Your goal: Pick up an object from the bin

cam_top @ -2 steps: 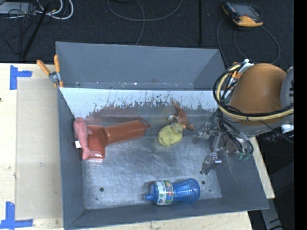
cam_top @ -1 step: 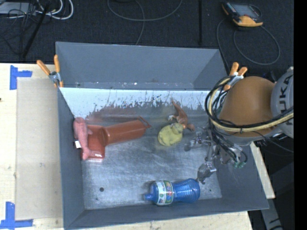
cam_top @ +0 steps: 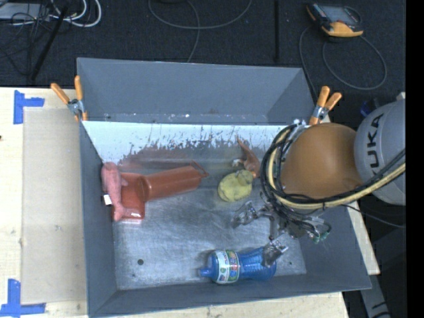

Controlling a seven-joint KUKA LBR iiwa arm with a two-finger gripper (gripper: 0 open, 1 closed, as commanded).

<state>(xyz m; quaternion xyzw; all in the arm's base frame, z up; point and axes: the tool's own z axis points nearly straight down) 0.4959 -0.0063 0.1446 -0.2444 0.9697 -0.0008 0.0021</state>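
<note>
The grey metal bin [cam_top: 132, 244] looks matt, its floor scuffed and its far wall streaked rusty brown. Just beside the hand [cam_top: 275, 244], which is bare metal, the blue plastic bottle [cam_top: 238, 265] shines glossy with a paper-like label. Near the hand, the yellow lumpy ball [cam_top: 234, 186] looks soft and matt. Farther from the hand, the red-brown plastic tube [cam_top: 169, 181] is smooth.

Grey metal bin [cam_top: 192, 105]. Gripper [cam_top: 273, 247] low at right, over the right end of 1 blue bottle [cam_top: 235, 265] lying sideways along the lower wall. Yellow lump [cam_top: 235, 187] near it; red tube [cam_top: 165, 182] and pink piece [cam_top: 112, 189] at left.
</note>
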